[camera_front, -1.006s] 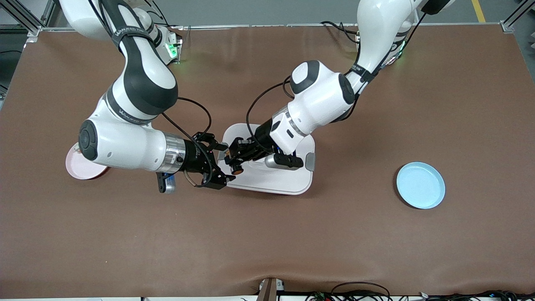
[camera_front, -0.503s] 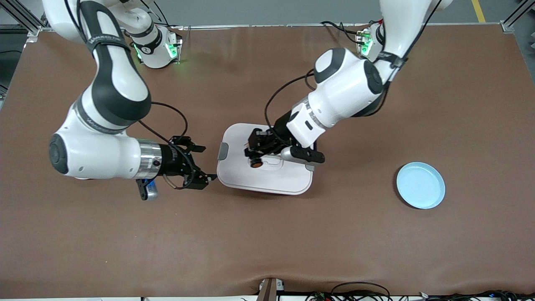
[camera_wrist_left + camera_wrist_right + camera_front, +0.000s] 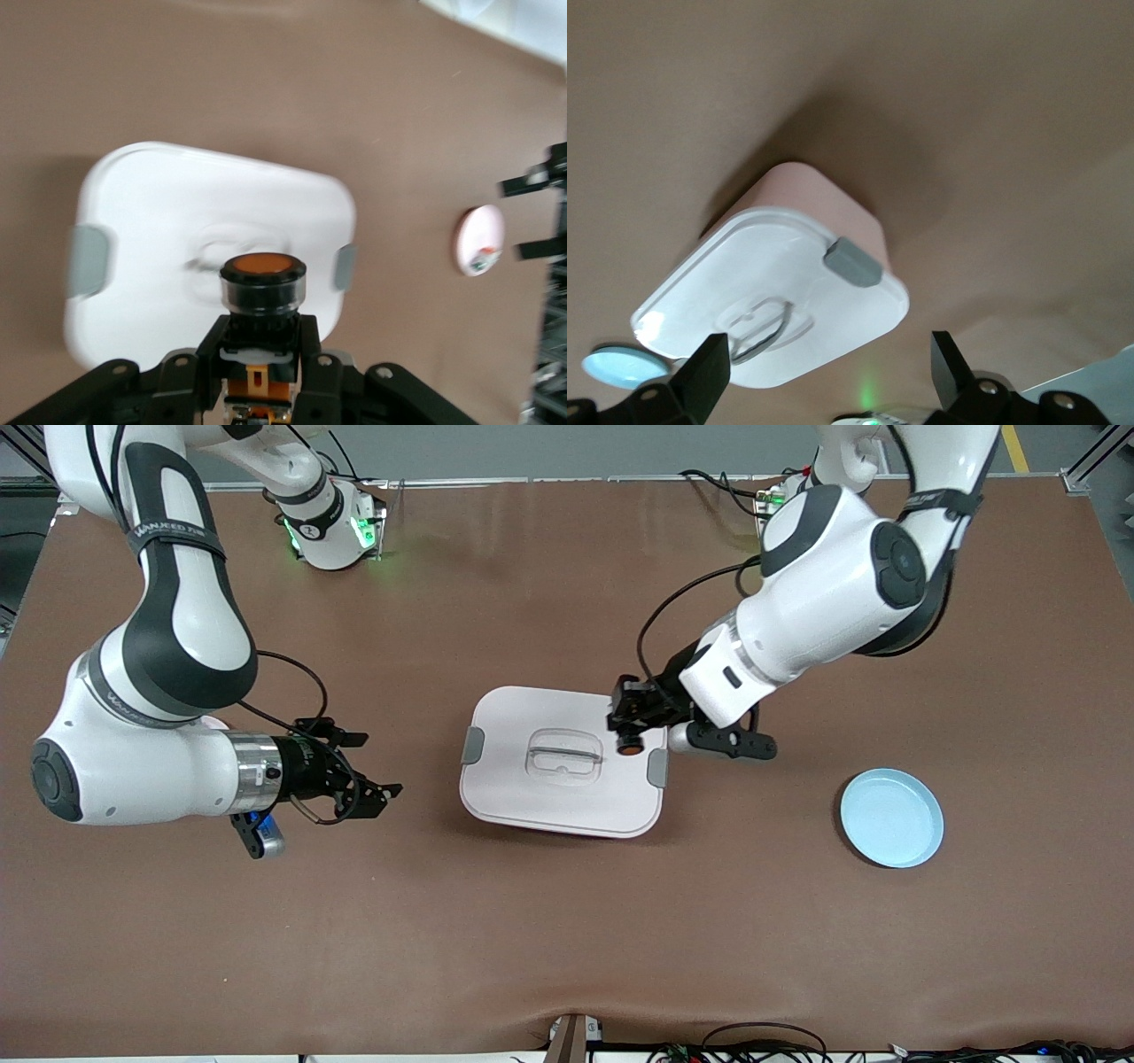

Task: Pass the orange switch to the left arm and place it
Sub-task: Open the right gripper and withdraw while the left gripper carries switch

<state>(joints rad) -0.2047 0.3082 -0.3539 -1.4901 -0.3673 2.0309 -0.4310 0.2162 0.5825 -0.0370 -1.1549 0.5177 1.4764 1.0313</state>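
The orange switch (image 3: 631,747), orange-bodied with a black round cap, is held in my left gripper (image 3: 628,731), which is shut on it in the air over the edge of the box toward the left arm's end. In the left wrist view the switch (image 3: 262,282) stands upright between the black fingers (image 3: 205,354). The box (image 3: 532,797) is pale pink with a white lid, grey side clips and a clear handle, and it sits mid-table. My right gripper (image 3: 372,763) is open and empty, over bare table beside the box toward the right arm's end. The right wrist view shows the box (image 3: 788,257) ahead of the gripper.
A light blue plate (image 3: 890,817) lies toward the left arm's end of the table. A pink plate (image 3: 479,235) with a small whitish part on it shows in the left wrist view, under the right arm. Cables run along the table's front edge.
My left gripper has carried the switch across over the box, from the right arm's side to the left arm's side. My right gripper has drawn back from the box toward its own end.
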